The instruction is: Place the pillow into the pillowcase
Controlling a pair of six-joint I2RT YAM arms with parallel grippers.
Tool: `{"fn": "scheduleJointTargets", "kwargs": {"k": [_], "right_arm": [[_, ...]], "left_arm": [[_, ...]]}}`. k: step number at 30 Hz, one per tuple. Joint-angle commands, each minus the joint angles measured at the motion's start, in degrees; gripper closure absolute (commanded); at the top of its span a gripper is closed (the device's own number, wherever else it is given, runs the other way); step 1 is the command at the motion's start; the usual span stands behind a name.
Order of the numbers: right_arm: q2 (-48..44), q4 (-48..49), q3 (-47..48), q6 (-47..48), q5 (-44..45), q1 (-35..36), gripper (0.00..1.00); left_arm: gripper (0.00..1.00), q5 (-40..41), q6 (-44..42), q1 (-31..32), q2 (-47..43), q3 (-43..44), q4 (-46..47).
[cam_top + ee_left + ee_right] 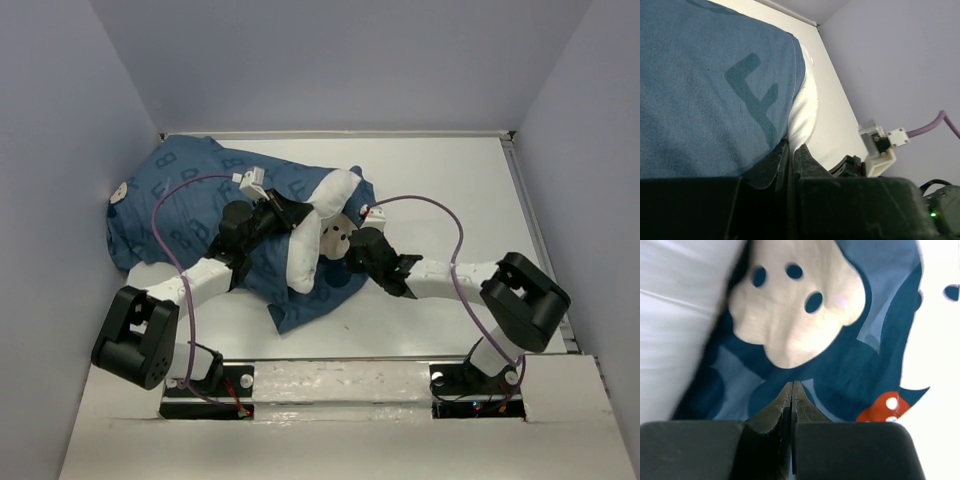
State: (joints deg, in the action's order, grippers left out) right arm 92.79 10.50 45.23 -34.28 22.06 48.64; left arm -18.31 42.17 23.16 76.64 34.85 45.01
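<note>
Blue cloth fills the view right at my fingertips on both sides. My right gripper (792, 386) has its jaws pressed fully together, the tips buried in the pillowcase (840, 365) just below a cream mouse face (795, 305). The cloth creases in toward the tips, so I judge that a thin fold is nipped there, though the pinch itself is hidden. My left gripper (791, 147) is almost closed, and the hem of the case runs down into the narrow slit between its jaws, so it has that edge in hand.

Just beyond that hem the pillow (807, 115) bulges out bare and white. Everything turns on this: the uncovered end lies between my two grippers, immediately right of the left one and immediately left of the right one. Seen from above, the white strip runs near to far, across the line between my arms.

Farther off, the rest of the pillow sits under the cloth, and the filled case stretches toward the far left corner of the desk (450, 190). The mouth therefore faces right, toward my right arm. I judge the hem must be drawn rightward over the white end, across the strip and not along it.
</note>
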Motion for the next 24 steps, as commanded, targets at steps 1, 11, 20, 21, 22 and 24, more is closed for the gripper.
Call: {"fn": "scheduleJointTargets", "kwargs": {"k": [1, 11, 20, 21, 22, 24], "right_arm": [[-3.2, 8.3, -2.4, 0.5, -4.7, -0.1, 1.00], [16.1, 18.9, 10.2, 2.6, -8.2, -1.2, 0.33], [22.6, 12.7, 15.0, 5.5, -1.8, -1.2, 0.58], [23.4, 11.5, 15.1, 5.3, 0.2, -1.2, 0.67], [23.9, 10.3, 14.7, 5.2, 0.5, -1.2, 0.77], [22.6, 9.0, 12.1, 2.3, 1.9, -1.2, 1.00]], "left_arm": [[1.00, 2.2, 1.7, -0.7, -3.2, -1.6, 6.5], [1.00, -1.6, 6.0, -0.8, -4.3, -3.1, 10.1], [1.00, -1.7, 6.6, -0.8, -4.6, -4.6, 11.2], [1.00, -1.5, 6.3, -0.7, -4.7, -4.6, 11.2], [1.00, -1.2, 6.2, -0.7, -4.7, -4.6, 11.1], [1.00, -0.2, 5.4, -0.7, -4.7, -4.7, 10.8]]}}
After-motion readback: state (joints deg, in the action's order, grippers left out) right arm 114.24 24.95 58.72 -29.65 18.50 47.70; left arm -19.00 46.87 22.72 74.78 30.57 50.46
